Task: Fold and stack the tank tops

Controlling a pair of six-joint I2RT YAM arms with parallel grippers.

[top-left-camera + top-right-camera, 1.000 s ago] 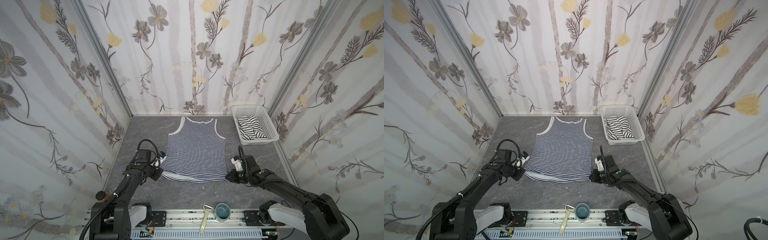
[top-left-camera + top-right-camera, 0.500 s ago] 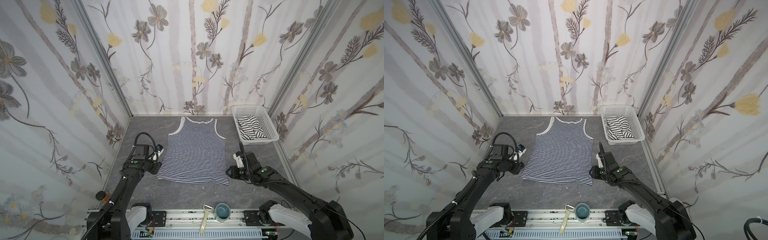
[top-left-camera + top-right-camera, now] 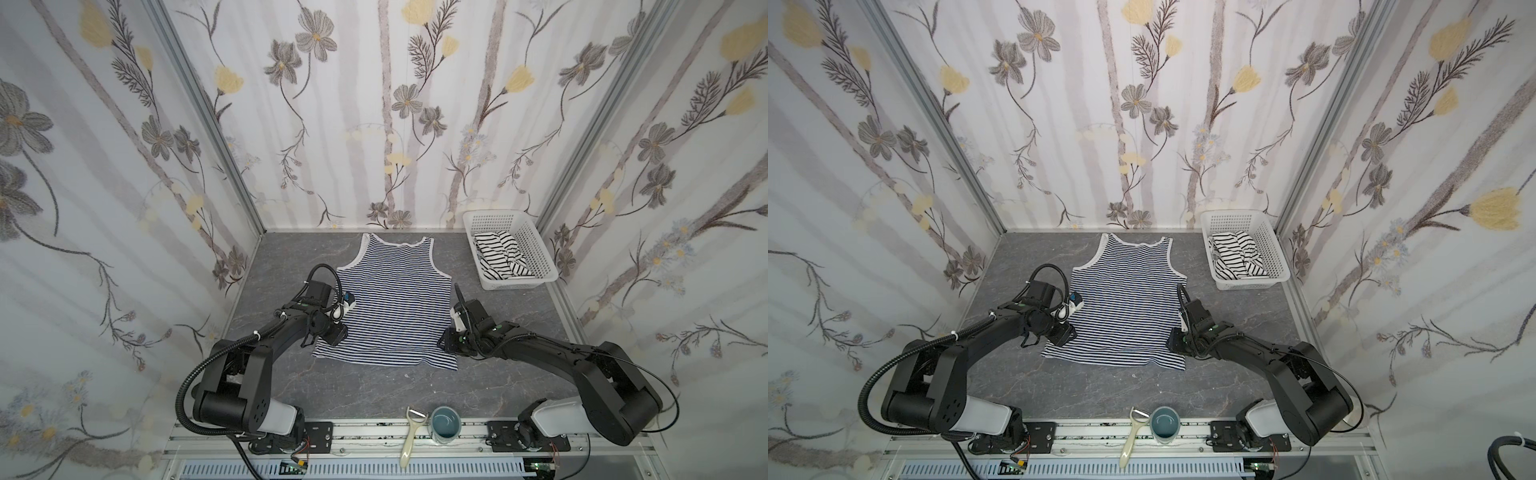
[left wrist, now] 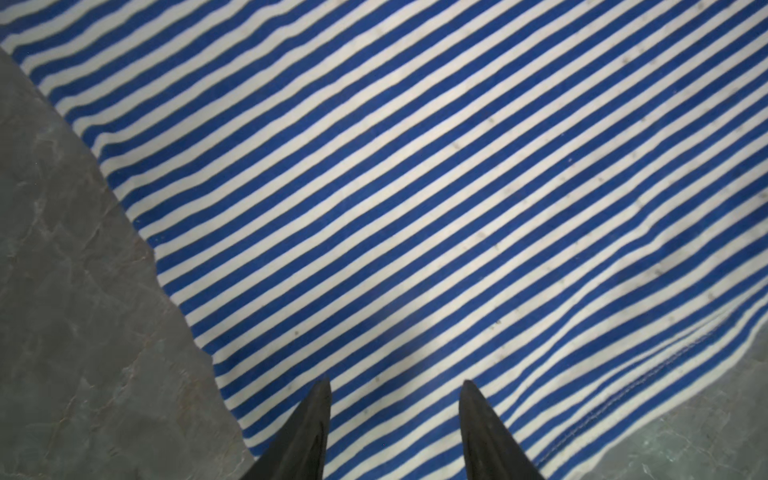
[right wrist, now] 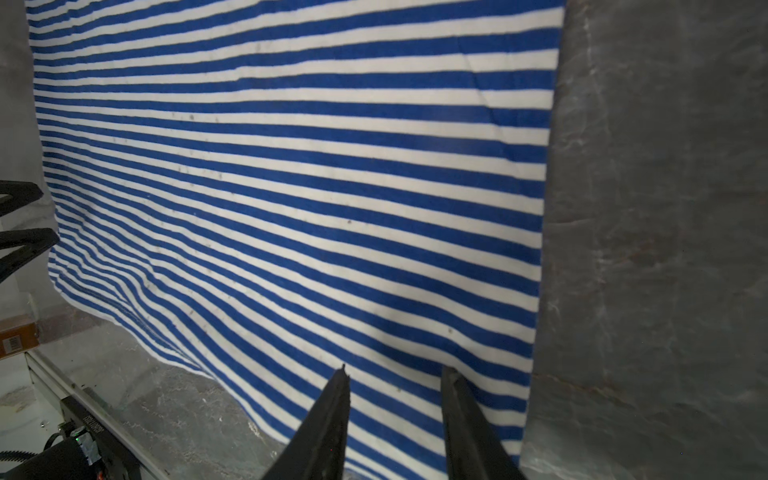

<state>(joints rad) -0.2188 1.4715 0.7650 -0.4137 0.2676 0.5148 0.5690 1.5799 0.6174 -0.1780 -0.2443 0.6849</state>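
The navy-and-white fine-striped tank top (image 3: 395,307) (image 3: 1125,307) lies flat on the grey table, straps toward the back wall. In both top views my left gripper (image 3: 334,337) (image 3: 1064,336) hangs over its lower left edge. The left wrist view shows that gripper (image 4: 395,384) open above the stripes, with nothing between the fingers. My right gripper (image 3: 444,343) (image 3: 1173,343) is over the lower right edge, and in the right wrist view it (image 5: 395,370) is open too, just above the cloth. The second tank top (image 3: 500,259) (image 3: 1237,257), white with black stripes, lies crumpled in the basket.
The white perforated basket (image 3: 538,253) (image 3: 1268,249) stands in the back right corner. A peeler (image 3: 411,440) and a blue-grey cup (image 3: 445,424) rest on the front rail. Floral walls close in the left, back and right sides. Bare grey table (image 3: 374,390) lies between hem and rail.
Both grippers were shut on the hem corners, then opened and let go. The hem now lies flat. The two grippers have moved inward over the top's lower side edges.
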